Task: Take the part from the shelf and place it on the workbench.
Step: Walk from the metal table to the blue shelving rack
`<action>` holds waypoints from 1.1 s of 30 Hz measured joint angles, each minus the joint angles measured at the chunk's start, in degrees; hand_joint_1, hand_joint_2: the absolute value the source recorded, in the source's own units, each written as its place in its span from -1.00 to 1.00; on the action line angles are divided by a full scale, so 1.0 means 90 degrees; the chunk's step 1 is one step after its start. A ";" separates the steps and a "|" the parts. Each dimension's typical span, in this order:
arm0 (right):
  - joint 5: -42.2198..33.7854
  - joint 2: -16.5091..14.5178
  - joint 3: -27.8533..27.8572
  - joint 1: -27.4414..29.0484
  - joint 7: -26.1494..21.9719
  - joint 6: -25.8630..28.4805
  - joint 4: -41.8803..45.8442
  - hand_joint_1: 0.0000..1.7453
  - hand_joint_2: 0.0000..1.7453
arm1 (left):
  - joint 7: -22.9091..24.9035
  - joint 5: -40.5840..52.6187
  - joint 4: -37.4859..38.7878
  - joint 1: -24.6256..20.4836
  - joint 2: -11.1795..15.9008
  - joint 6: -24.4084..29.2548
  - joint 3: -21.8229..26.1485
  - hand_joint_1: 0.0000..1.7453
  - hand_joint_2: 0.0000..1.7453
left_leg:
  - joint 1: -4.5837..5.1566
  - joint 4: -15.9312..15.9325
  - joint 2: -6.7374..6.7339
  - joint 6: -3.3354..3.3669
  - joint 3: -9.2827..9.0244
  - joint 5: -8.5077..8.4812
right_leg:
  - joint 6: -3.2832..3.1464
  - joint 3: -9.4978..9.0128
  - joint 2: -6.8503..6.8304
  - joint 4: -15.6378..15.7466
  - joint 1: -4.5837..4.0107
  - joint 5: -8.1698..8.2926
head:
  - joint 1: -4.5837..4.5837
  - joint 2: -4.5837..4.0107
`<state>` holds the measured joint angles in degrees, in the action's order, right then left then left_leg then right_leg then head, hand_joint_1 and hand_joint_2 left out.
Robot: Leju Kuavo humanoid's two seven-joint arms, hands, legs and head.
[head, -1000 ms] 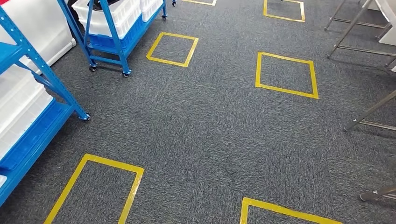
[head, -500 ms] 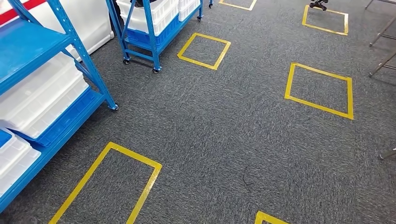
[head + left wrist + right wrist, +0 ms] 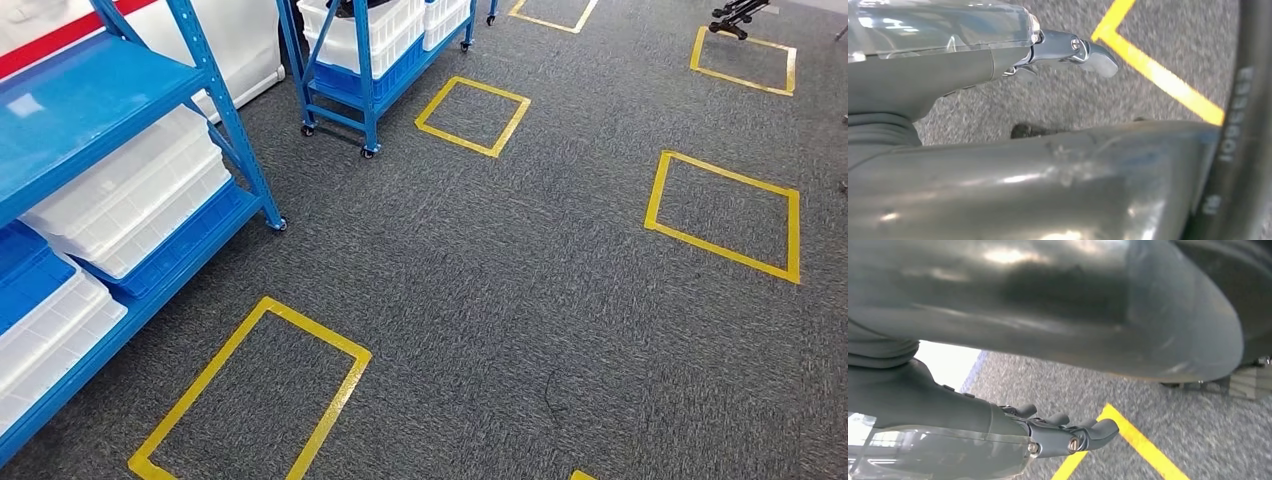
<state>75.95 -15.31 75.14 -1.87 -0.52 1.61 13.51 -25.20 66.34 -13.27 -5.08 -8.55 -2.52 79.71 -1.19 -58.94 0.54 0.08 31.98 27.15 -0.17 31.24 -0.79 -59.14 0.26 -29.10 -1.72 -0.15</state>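
Blue shelf (image 3: 120, 120) at the left edge of the head view, stacked white bins (image 3: 140, 200) on its lower tier and a blue bin (image 3: 25, 270) beside them; which bin holds the part, impossible to tell. Whole picture swung since a second ago, a camera turn and not a shift of things: shelf now larger and further in, second wheeled blue rack (image 3: 370, 60) drawn toward top centre, folding-table legs gone from the right. Grey carpet (image 3: 520, 280) broad and open across centre and right, marked with yellow tape squares (image 3: 725, 215), the nearest (image 3: 255, 395) just beside the shelf's bottom rail. Left hand (image 3: 1068, 50) hanging above carpet near a tape corner, fingers extended, gripping nothing. Right hand (image 3: 1068, 432) likewise slack over a yellow line, fingers loosely curved and apart, nothing held.
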 joint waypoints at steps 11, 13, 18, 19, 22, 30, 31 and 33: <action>0.0070 -0.0024 0.0047 0.0030 0.0093 -0.0083 -0.0001 -1.00 -1.00 | 0.0052 0.0033 -0.0002 -0.0023 -0.0013 0.0152 -0.0011 -1.00 -1.00 | 0.0053 0.0018 0.0127 0.0080 0.0056 -0.0058 | -0.0121 0.0048 0.0344 -0.0073 -0.0046 0.0045 | 0.0001 0.0000; 0.0096 -0.0035 0.0046 0.0040 0.0107 -0.0106 0.0000 -1.00 -1.00 | 0.0051 0.0041 -0.0002 -0.0041 -0.0018 0.0161 -0.0030 -1.00 -1.00 | 0.0045 0.0035 0.0190 0.0011 0.0079 -0.0086 | -0.0139 -0.0014 0.0334 0.0077 -0.0070 0.0060 | 0.0001 0.0000; 0.0098 -0.0101 0.0049 0.0024 0.0137 -0.0151 0.0000 -1.00 -1.00 | 0.0051 0.0050 -0.0002 -0.0027 -0.0016 0.0182 -0.0060 -1.00 -1.00 | 0.0059 -0.0692 0.0067 -0.0100 0.0408 0.0377 | -0.0254 -0.0100 0.0019 0.0294 -0.0018 0.0174 | -0.0001 0.0000; 0.0097 -0.0110 0.0049 0.0024 0.0138 -0.0152 0.0000 -1.00 -1.00 | 0.0052 0.0053 -0.0002 -0.0027 -0.0016 0.0183 -0.0067 -1.00 -1.00 | 0.0057 -0.1106 0.0040 -0.0113 0.0590 0.0596 | -0.0266 -0.0094 -0.0047 0.0291 -0.0024 0.0173 | -0.0001 0.0000; 0.0098 -0.0131 0.0049 0.0019 0.0138 -0.0152 0.0000 -1.00 -1.00 | 0.0053 0.0060 -0.0002 -0.0007 -0.0015 0.0196 -0.0094 -1.00 -1.00 | 0.0053 -0.1633 -0.0013 -0.0151 0.0775 0.0716 | -0.0270 -0.0076 -0.0242 0.0258 -0.0037 0.0153 | -0.0001 0.0000; 0.0100 -0.0172 0.0048 -0.0006 0.0138 -0.0152 0.0000 -1.00 -1.00 | 0.0053 0.0058 -0.0005 -0.0013 -0.0002 0.0200 -0.0133 -1.00 -1.00 | 0.0110 0.0054 -0.0324 0.0055 -0.0067 0.0049 | -0.0072 -0.0082 -0.0615 0.0068 -0.0089 0.0008 | 0.0001 0.0000; 0.0100 -0.0172 0.0048 -0.0010 0.0138 -0.0152 0.0000 -1.00 -1.00 | 0.0054 0.0058 -0.0005 -0.0006 -0.0004 0.0200 -0.0134 -1.00 -1.00 | 0.0100 0.0071 -0.0267 0.0093 -0.0070 0.0026 | -0.0035 -0.0058 -0.0532 -0.0015 -0.0073 -0.0069 | 0.0001 0.0000; 0.0104 -0.0175 0.0049 -0.0007 0.0135 -0.0152 0.0000 -1.00 -1.00 | 0.0054 0.0054 -0.0005 -0.0019 -0.0008 0.0202 -0.0137 -1.00 -1.00 | 0.0075 0.0095 -0.0154 0.0162 -0.0063 -0.0021 | 0.0036 0.0164 -0.0228 -0.0542 -0.0030 -0.0423 | 0.0001 0.0000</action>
<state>76.89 -16.88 75.58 -1.93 0.69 0.24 13.51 -24.71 66.82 -13.31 -5.25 -8.62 -0.70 78.48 -0.52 -58.08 -0.84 1.53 31.41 26.95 0.15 32.72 -2.84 -64.02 0.00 -32.91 -1.71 -0.15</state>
